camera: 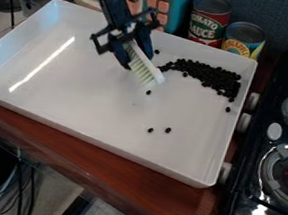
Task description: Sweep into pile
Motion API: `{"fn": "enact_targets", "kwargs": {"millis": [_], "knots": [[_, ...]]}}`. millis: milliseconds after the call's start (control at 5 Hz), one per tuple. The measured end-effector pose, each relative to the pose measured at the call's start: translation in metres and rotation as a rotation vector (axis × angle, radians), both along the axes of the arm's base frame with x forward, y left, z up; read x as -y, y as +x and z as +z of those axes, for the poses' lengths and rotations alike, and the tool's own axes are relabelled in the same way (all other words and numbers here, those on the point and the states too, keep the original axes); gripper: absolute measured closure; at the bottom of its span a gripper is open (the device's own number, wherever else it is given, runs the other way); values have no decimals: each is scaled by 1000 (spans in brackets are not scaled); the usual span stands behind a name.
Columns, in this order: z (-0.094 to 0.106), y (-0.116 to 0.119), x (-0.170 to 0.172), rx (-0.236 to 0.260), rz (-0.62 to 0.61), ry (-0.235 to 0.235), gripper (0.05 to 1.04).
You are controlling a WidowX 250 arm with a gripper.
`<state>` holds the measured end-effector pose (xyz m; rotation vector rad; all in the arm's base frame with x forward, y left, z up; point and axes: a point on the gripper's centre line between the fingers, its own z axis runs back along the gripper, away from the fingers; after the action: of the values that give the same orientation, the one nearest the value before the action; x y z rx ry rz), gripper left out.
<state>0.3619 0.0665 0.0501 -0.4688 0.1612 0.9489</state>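
One hand (135, 58) slants down, gripping a brush (147, 68).

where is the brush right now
In the camera view, the brush is in the upper middle of the white tray, held in the gripper, just left of the pile of black beans.

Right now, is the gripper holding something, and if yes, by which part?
Yes, the gripper holds a white brush by its upper end; the lower end, with bristles, sticks out free.
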Motion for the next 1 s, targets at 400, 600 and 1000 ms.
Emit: {"fn": "enact_targets", "kwargs": {"millis": [400,600,1000], "knots": [[14,-34,-63,50,11,-19,580],[4,-46,-90,95,4,28,580],[-37,-64,-113,126,-57,-35,580]]}}
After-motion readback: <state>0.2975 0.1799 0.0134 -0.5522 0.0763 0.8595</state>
